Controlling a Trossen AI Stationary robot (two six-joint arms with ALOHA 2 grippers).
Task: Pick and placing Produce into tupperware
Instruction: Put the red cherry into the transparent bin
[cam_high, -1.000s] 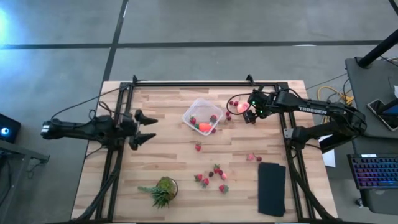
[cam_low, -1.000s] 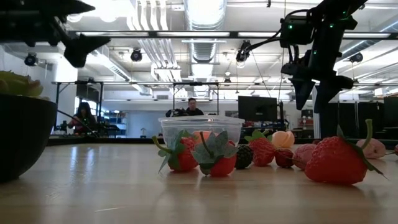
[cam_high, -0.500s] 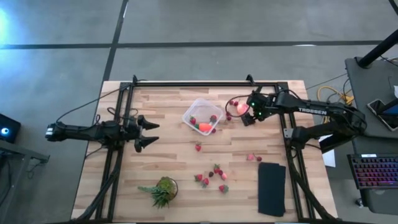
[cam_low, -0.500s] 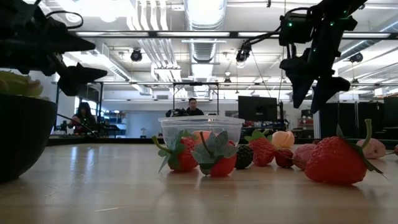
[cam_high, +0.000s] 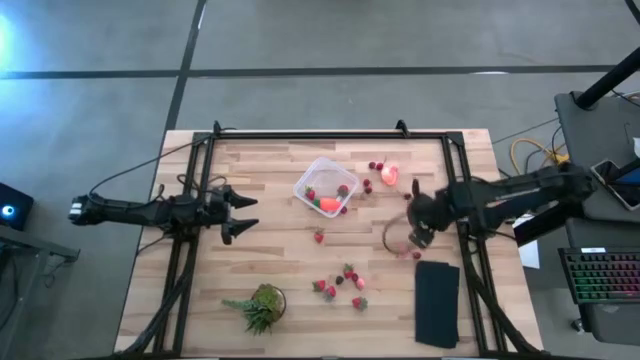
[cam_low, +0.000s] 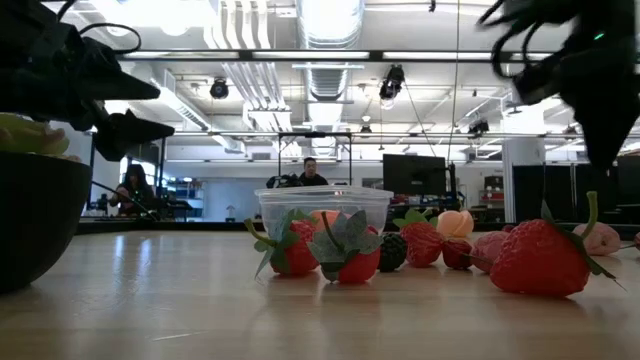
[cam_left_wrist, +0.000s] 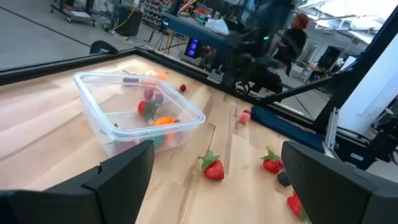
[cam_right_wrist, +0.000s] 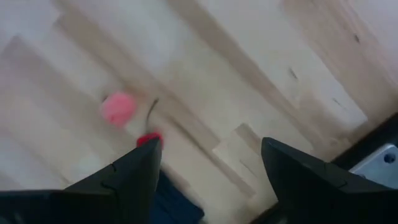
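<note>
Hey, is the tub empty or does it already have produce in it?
Partly filled. The tub holds an orange carrot piece and a few strawberries, lid off; more strawberries lie loose on the table.

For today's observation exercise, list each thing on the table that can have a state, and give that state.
tupperware: lidless, upright, holding a carrot-like piece and strawberries.
round fruit: loose on the table, outside the tub.
left gripper: open, empty, left of the tub.
right gripper: open, empty, above the two pink pieces.
leafy plant: upright in its pot.
black pad: lying flat.
</note>
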